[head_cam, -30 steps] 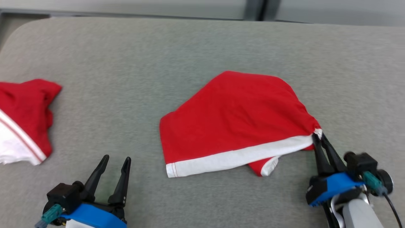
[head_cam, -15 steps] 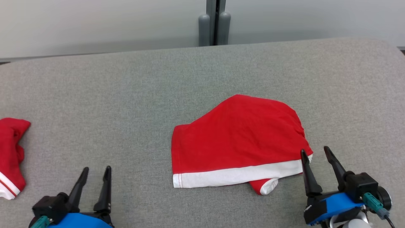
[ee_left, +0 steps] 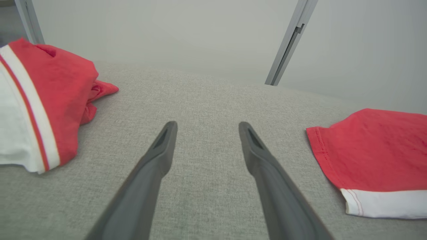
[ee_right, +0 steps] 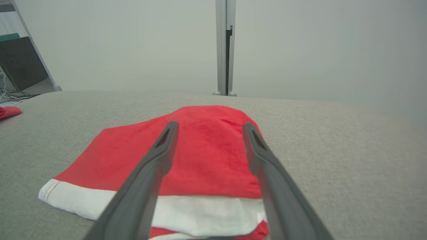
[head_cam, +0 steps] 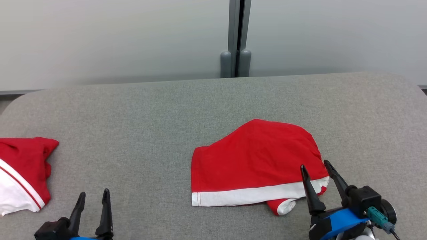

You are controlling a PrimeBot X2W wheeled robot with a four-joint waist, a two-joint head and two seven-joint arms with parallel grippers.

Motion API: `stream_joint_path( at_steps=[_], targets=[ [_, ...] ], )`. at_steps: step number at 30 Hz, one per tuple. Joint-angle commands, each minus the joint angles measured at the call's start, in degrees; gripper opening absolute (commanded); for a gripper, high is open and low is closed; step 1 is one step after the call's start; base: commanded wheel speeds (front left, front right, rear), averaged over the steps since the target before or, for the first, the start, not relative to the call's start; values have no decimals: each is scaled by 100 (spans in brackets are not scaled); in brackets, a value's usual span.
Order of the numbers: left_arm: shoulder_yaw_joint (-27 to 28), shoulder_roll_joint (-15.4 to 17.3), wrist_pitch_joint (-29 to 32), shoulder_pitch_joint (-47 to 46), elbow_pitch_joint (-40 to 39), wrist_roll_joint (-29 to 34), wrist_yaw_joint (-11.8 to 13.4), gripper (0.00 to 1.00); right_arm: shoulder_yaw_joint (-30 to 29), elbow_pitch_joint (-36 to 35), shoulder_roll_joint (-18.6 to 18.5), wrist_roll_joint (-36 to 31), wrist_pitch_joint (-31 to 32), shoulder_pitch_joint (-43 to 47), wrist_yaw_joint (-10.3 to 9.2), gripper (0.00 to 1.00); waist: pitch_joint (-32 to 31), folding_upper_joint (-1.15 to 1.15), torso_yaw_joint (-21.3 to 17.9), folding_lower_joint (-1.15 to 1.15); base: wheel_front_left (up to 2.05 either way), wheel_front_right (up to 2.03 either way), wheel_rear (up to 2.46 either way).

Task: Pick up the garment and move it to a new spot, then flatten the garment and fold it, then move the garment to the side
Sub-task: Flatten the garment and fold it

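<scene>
A red garment (head_cam: pixel 253 163) with a white band along its near edge lies folded on the grey padded table (head_cam: pixel 140 110), right of centre; it also shows in the right wrist view as the garment (ee_right: pixel 200 156) and at the right in the left wrist view as the garment (ee_left: pixel 373 153). My right gripper (head_cam: pixel 315 165) stands open just above the garment's near right corner, nothing between its fingers. My left gripper (head_cam: pixel 94 194) is open at the lower left over bare table, apart from any cloth.
A second red and white garment (head_cam: pixel 20 173) lies crumpled at the table's left edge, seen also as the second garment (ee_left: pixel 40 100). A pale wall with a grey vertical post (head_cam: pixel 236 36) stands behind the table. Bare grey surface lies between the two garments.
My right gripper has let go of the garment's white corner and opened, drawing back a little. The corner has dropped flat. The head camera has tilted up, showing the wall.
</scene>
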Motion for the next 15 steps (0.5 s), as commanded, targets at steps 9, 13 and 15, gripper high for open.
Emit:
stream_joint_path(
  at_steps=[9,13,15],
  targets=[
    [115,-241,-2,158,90,293,8,100,-95,209,-29,117,-7,149,1,100,-250,0,2,1,0,0,0],
    [4,-269,-2,122,43,262,8,100,-87,148,-29,120,-7,103,1,100,-166,0,-27,1,0,0,0],
    [-225,-214,-2,41,-37,138,8,100,-127,100,-34,105,-6,105,1,100,-44,0,-69,1,0,0,0]
  ],
)
